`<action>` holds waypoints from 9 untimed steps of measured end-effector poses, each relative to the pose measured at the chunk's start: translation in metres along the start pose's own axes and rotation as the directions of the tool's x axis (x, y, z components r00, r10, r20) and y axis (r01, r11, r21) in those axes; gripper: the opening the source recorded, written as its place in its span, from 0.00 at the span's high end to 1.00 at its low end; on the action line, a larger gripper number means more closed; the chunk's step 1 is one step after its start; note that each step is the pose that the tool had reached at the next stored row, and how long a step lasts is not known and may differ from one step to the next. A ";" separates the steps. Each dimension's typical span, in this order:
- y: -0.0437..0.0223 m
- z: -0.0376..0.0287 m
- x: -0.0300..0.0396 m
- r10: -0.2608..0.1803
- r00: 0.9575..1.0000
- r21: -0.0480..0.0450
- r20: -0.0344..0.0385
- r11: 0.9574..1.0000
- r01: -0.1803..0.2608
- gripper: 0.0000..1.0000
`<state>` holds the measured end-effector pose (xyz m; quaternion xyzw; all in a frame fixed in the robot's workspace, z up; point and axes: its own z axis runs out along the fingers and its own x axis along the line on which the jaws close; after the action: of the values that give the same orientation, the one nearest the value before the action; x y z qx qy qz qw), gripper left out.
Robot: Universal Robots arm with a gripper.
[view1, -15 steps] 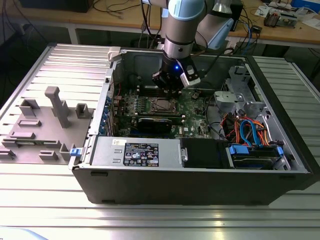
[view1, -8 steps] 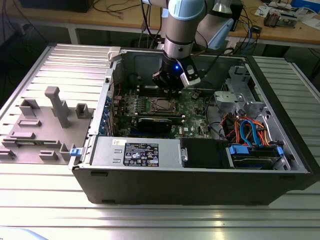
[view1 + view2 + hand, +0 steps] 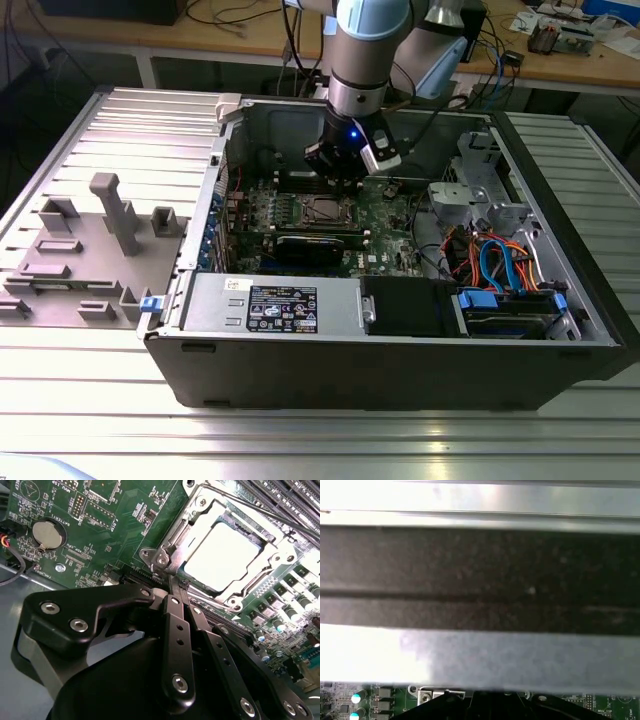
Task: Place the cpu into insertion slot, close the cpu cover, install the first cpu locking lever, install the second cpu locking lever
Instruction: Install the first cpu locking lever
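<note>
In the exterior view, the gripper is held low over the motherboard, just behind the socket. In the second wrist view, the cpu is seen seated under the closed cpu cover; the fingers are pressed together, empty, at the socket's corner. Lever installation is judged in hand, calling for a precise hook.

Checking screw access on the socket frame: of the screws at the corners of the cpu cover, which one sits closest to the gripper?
In the second wrist view, the corner screw just beyond the gripper; the other corner screws ring the cpu farther off.

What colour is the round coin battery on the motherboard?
Dull silver-grey, seated in a black holder; the coin battery shows best in the second wrist view.
</note>
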<state>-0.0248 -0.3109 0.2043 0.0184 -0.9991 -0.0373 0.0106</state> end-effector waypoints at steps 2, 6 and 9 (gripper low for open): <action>-0.0003 0.0022 -0.0002 0.000 1.000 0.002 0.000 1.000 0.000 0.89; -0.0003 0.0043 -0.0005 0.000 1.000 0.002 0.000 1.000 0.000 0.89; -0.0003 0.0043 -0.0005 0.000 1.000 -0.004 0.000 1.000 0.000 0.89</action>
<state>-0.0244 -0.3109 0.1999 0.0184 -0.9990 -0.0394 0.0105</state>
